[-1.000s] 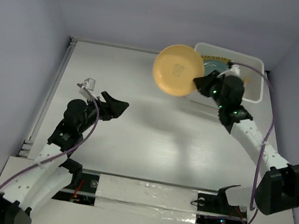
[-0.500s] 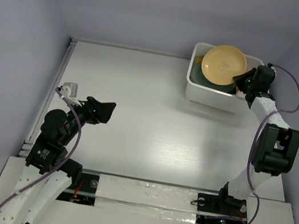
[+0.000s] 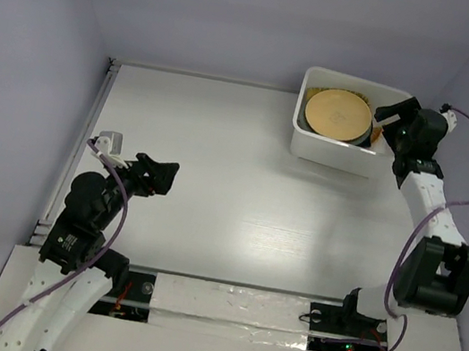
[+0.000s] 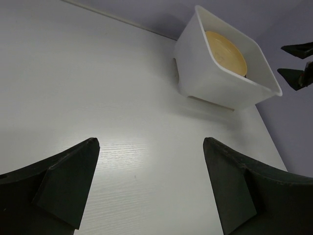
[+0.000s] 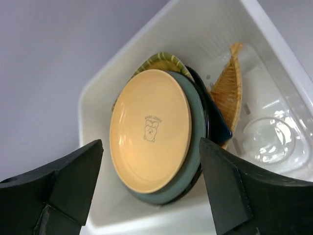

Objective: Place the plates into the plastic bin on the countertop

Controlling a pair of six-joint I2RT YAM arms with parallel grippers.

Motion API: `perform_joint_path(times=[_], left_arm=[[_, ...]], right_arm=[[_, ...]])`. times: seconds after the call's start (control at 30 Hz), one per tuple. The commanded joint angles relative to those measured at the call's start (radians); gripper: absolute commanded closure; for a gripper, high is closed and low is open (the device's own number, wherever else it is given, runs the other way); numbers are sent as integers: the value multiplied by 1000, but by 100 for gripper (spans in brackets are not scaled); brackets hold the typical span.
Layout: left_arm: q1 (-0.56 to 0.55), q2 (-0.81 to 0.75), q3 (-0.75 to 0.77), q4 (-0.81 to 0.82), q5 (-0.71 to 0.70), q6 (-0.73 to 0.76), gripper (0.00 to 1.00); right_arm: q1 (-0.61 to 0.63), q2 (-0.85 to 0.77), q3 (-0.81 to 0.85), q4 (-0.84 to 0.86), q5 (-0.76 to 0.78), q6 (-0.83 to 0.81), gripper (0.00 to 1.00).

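The white plastic bin [image 3: 334, 152] stands at the far right of the countertop [image 3: 218, 164]. A yellow plate [image 3: 339, 115] lies on top of a stack inside it. In the right wrist view the yellow plate [image 5: 149, 129] rests on a grey-teal plate [image 5: 195, 147], with a dark blue one [image 5: 215, 120], an orange woven one [image 5: 229, 90] and a striped yellow-green one [image 5: 159, 59] behind. My right gripper [image 3: 379, 126] hangs open just above the bin's right side, holding nothing. My left gripper [image 3: 162, 176] is open over bare countertop at the near left, far from the bin [image 4: 210, 78].
A raised rim [image 3: 86, 140] runs along the countertop's left edge. Grey walls close in the back and both sides. A clear round plastic piece [image 5: 266, 139] lies on the bin's slotted floor beside the stack.
My right gripper swung the yellow plate over the bin, opened and let it go; the plate now lies flat on the stack. My left arm drew back toward the near left.
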Motion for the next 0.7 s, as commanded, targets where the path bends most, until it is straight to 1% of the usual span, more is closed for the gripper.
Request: perform_joint_path(times=[0.0, 0.03, 0.07, 0.1, 0.13, 0.17, 0.2, 0.23, 0.27, 0.3, 0.33, 0.37, 0.4, 0.43, 0.47, 0.5, 0.53, 0.6, 0.67], left_arm=[[-5, -16, 21, 33, -6, 17, 14], [-5, -14, 23, 34, -5, 18, 14], [-5, -13, 26, 33, -6, 20, 14], [-5, -13, 29, 34, -9, 23, 14], [-5, -14, 32, 37, -15, 31, 14], [-5, -14, 40, 46, -20, 34, 13], [-5, -11, 47, 50, -23, 38, 13], [-5, -1, 60, 56, -23, 47, 13], [-5, 9, 73, 57, -23, 51, 13], [-5, 18, 101, 62, -25, 55, 13], [-5, 32, 113, 66, -31, 57, 13], [-5, 38, 126, 79, -35, 57, 13], [-5, 41, 141, 86, -37, 55, 13], [-5, 44, 147, 97, -36, 54, 13], [-5, 44, 150, 108, -32, 51, 13], [-5, 44, 152, 131, -32, 41, 13], [-5, 45, 153, 140, -31, 37, 13], [-5, 52, 150, 160, -23, 18, 13], [-5, 76, 152, 159, -17, 8, 12]], right_arm=[[-3, -159, -81, 88, 23, 10, 16], [-3, -199, -150, 134, -7, 18, 19], [-3, -243, -193, 167, -41, 41, 27], [-3, -292, -239, 207, -143, 56, 57], [-3, -407, -289, 296, -191, 68, 76], [-3, -470, -402, 350, -296, 99, 98], [-3, -536, -460, 410, -346, 116, 100], [-3, -670, -507, 480, -392, 130, 100], [-3, -743, -584, 491, -428, 151, 100], [-3, -812, -615, 493, -475, 159, 100], [-3, -884, -641, 461, -491, 162, 100], [-3, -1022, -658, 426, -497, 151, 100], [-3, -1085, -670, 374, -495, 133, 100], [-3, -1142, -666, 252, -486, 112, 99], [-3, -1235, -658, 187, -473, 63, 97], [-3, -1271, -644, 78, -437, 43, 92], [-3, -1300, -640, 39, -423, 26, 89], [-3, -1353, -640, -4, -408, -7, 81], [-3, -1361, -637, -42, -413, -23, 77]])
